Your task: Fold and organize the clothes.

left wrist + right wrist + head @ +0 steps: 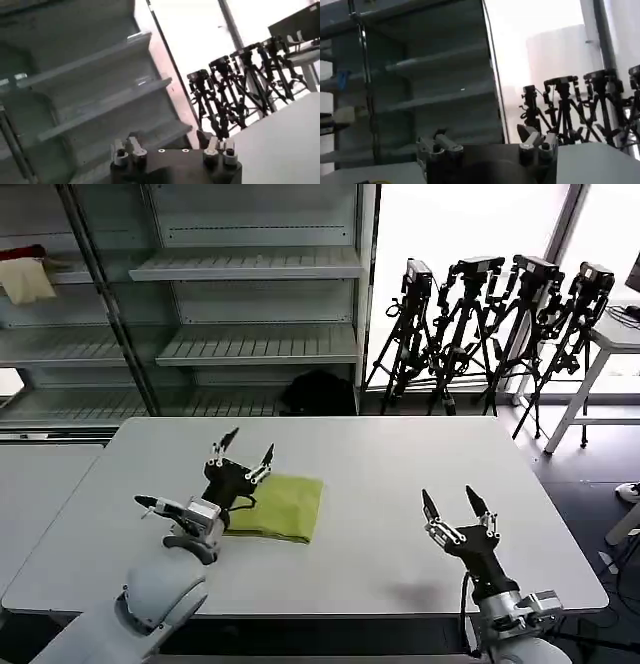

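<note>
A lime-green T-shirt (285,508) lies folded into a small rectangle on the white table (380,474), left of the middle. My left gripper (243,446) hovers over the shirt's left edge, fingers pointing forward and spread open, holding nothing. My right gripper (455,506) is raised near the table's front right, also open and empty, well apart from the shirt. In the left wrist view the left gripper's (172,145) finger bases stand wide apart, and in the right wrist view the right gripper (485,137) looks the same.
Grey metal shelving (250,294) stands behind the table, with a pale cloth (25,279) on a shelf at the far left. Several camera tripods (490,324) cluster at the back right beside a white desk (615,334). A dark bag (318,392) sits on the bottom shelf.
</note>
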Tool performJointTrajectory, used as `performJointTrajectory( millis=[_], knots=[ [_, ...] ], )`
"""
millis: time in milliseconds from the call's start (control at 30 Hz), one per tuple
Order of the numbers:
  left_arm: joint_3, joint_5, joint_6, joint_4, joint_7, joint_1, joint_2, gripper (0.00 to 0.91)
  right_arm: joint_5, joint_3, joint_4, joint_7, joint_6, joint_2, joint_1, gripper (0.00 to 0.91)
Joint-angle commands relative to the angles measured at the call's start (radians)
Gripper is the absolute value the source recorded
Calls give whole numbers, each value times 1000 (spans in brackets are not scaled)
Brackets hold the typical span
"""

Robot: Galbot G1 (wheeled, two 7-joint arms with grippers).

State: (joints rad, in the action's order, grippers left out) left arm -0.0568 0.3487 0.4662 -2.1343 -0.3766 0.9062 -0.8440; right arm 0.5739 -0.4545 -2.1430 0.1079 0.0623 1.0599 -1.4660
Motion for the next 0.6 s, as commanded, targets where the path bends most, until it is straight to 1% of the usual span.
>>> performJointTrajectory(
  millis=[33, 100, 133, 167, 200, 233, 267, 300, 333, 367, 400, 433, 500, 533, 600],
  knots=[
    [-301, -16, 55, -162, 58, 306, -28, 907, 23, 205, 46, 18, -239, 33, 261, 907],
    [-351, -6, 39, -189, 97, 375, -46, 907, 41, 257, 56, 36, -270, 43, 308, 907],
    [-386, -5, 40, -207, 111, 413, -60, 907, 57, 297, 63, 53, -296, 53, 329, 907],
    [-393, -6, 40, -212, 114, 427, -69, 907, 89, 328, 68, 81, -321, 61, 361, 907],
    [-405, -6, 38, -225, 117, 446, -81, 907, 115, 346, 76, 96, -353, 71, 384, 907],
    [-418, -7, 38, -233, 118, 464, -99, 907, 139, 400, 86, 141, -373, 83, 425, 907],
    [-423, -7, 38, -236, 118, 475, -106, 907, 152, 427, 92, 151, -400, 89, 442, 907],
    [-426, -7, 38, -239, 118, 484, -117, 907, 165, 452, 104, 178, -425, 95, 468, 907],
    [-429, -8, 37, -241, 118, 497, -131, 907, 204, 479, 117, 212, -460, 109, 499, 907],
    [-429, -10, 34, -242, 118, 503, -137, 907, 214, 488, 123, 230, -472, 116, 509, 907],
    [-429, -12, 33, -242, 118, 510, -143, 907, 239, 506, 134, 268, -510, 131, 528, 907],
    [-428, -16, 29, -242, 118, 517, -154, 907, 254, 527, 157, 335, -546, 151, 548, 907],
    [-429, -18, 21, -241, 118, 525, -161, 907, 262, 536, 181, 382, -557, 166, 557, 907],
    [-430, -21, 15, -240, 118, 530, -166, 907, 260, 555, 205, 425, -585, 179, 568, 907],
    [-432, -24, 9, -238, 122, 536, -171, 907, 270, 565, 225, 460, -595, 190, 572, 907]
  ],
)
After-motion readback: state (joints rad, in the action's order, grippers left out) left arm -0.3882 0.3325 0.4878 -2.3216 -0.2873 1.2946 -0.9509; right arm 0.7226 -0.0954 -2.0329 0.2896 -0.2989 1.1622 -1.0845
